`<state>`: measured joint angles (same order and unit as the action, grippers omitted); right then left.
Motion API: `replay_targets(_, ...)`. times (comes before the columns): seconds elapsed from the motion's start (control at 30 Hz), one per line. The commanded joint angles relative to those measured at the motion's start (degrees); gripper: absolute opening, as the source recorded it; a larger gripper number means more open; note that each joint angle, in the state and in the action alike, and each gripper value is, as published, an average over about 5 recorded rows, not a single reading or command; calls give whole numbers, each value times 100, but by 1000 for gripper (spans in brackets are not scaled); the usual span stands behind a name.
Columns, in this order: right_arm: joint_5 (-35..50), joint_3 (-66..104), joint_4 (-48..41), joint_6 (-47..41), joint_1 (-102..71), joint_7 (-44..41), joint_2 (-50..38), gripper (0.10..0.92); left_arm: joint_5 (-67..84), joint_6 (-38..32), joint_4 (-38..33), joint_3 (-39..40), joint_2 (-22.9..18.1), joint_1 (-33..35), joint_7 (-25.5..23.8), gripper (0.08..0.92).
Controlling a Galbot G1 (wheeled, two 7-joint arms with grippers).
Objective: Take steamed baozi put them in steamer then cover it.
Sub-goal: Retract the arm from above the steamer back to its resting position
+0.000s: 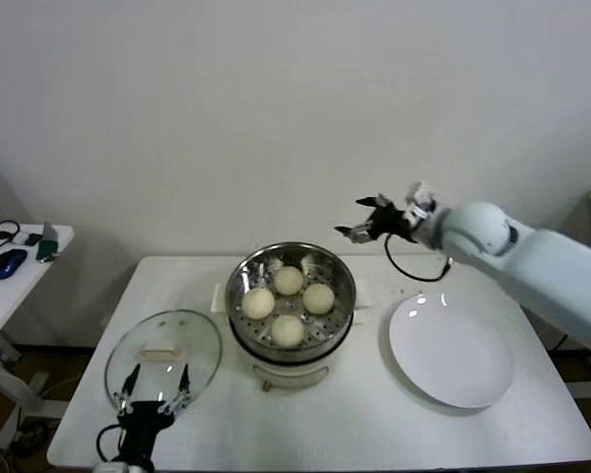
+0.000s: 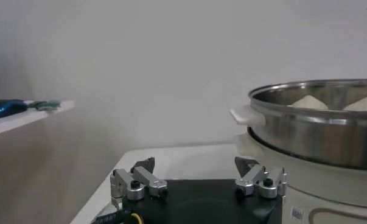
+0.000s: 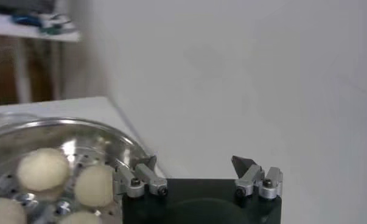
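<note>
Four steamed baozi (image 1: 289, 302) sit inside the steamer (image 1: 291, 258), the right end effector (image 1: 366, 219) spread wide above its far rim, the left end effector (image 1: 156, 386) wide over the cover (image 1: 164, 357).

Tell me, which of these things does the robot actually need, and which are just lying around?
Needed: four steamed baozi, already in the steamer; the cover on the table; left gripper, right gripper, both open.

Lying about: white plate; side table with small gadgets.

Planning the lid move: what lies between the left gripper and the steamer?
In the head view, only the cover on the table, between the left gripper and the steamer.
</note>
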<state>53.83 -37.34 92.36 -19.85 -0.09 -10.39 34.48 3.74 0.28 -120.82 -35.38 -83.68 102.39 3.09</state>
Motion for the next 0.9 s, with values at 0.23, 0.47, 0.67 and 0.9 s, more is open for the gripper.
replay_targets(0.23,-1693,8204,996,2266,-8927,179,531,823,-112,-193,153,34,223,-385,-151,823)
replay_targets(0.47,-2094,8480,1033,3213,-9719,104,1829,823,-406,-346,229,-3,328,-458,-250,823)
replay_targets(0.67,-2341,8182,960,3920,-10068,91,2430,823,-738,-454,230,-103,482,-407,-198,823)
replay_targets(0.9,-2346,7866,767,4376,-10272,179,2791,823,-2743,-785,486,-333,993,-114,648,823)
